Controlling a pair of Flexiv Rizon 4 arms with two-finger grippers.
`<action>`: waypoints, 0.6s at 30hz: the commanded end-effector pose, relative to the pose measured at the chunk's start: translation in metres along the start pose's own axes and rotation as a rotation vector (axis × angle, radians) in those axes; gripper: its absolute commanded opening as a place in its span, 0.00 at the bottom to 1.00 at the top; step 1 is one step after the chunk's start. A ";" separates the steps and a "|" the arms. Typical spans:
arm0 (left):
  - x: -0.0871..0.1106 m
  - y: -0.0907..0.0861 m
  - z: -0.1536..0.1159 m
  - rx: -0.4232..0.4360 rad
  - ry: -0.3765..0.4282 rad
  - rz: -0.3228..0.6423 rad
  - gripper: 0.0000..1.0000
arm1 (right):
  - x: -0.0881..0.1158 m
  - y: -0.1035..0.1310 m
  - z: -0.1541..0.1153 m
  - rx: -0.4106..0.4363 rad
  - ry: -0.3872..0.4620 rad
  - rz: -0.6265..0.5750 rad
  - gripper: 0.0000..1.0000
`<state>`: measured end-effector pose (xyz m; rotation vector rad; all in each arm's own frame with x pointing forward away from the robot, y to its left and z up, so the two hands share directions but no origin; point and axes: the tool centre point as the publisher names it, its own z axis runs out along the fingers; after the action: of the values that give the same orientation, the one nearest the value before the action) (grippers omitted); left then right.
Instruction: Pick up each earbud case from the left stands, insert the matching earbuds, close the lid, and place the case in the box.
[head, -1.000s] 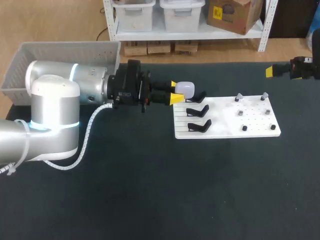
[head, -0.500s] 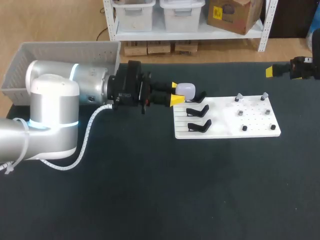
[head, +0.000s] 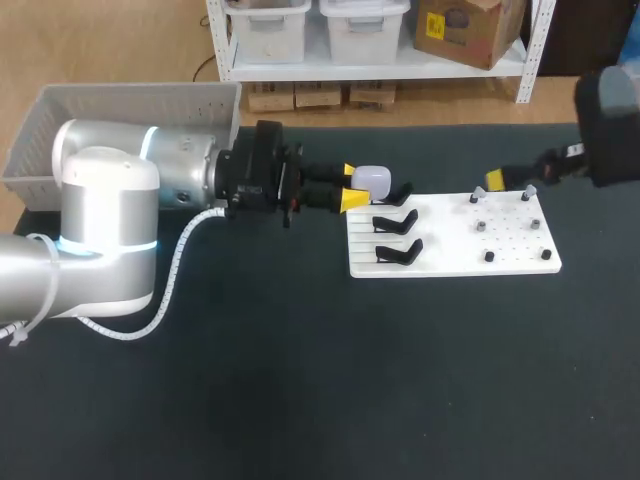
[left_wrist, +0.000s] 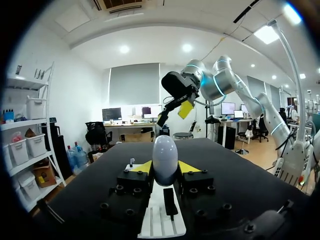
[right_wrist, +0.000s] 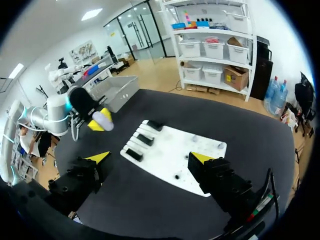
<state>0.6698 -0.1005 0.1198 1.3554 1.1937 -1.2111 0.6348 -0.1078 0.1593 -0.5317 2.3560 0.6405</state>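
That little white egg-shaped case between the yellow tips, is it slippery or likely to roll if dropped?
The earbud case looks smooth and glossy, so it probably slips easily; the left gripper pinches it from two sides. Its rounded, egg-like shape would likely roll on the table. It seems small and rigid, probably light.

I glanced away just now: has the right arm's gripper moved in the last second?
Yes. The right gripper has moved left, from just beyond the far right corner of the flat white rectangular board to just above its far edge.
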 end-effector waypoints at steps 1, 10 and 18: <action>0.001 0.000 0.000 -0.002 -0.002 0.002 0.00 | 0.006 0.040 -0.006 0.100 0.006 0.007 1.00; 0.001 0.000 0.000 -0.002 -0.002 0.002 0.00 | -0.005 0.087 0.018 0.316 0.124 0.003 1.00; 0.001 0.000 0.000 -0.002 -0.002 0.002 0.00 | -0.007 0.106 0.036 0.333 0.159 0.001 1.00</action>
<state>0.6700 -0.1006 0.1199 1.3555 1.1942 -1.2111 0.6025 -0.0116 0.1755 -0.5481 2.5233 0.5523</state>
